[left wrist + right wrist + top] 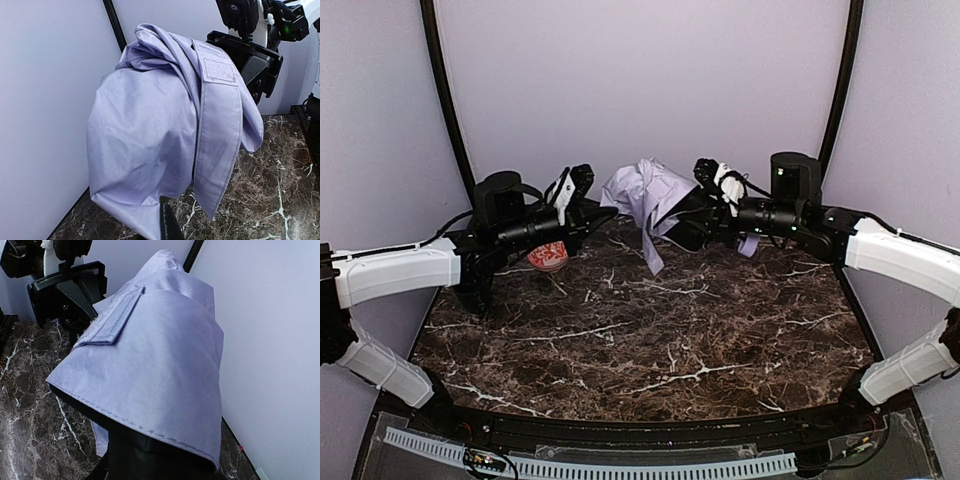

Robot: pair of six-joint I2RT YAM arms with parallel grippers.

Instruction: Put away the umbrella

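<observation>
Marble table [650,330] below. Reached inward with both arms, forearms level, gripping the lavender umbrella [640,190] aloft near the back wall [640,80] in the right gripper [682,228]. Pressed the left gripper [603,213] together at its fabric.

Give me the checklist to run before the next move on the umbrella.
1. The umbrella held up at the right gripper, above the table: ok.
2. The left gripper with jaws shut: ok.
3. The canopy actually pinched in the left jaws: cannot tell.
4. The strap wrapped round the canopy: not ok, it hangs loose.
5. Canopy rolled tight: not ok, bunched.
6. The bowl apart from the umbrella: ok.
</observation>
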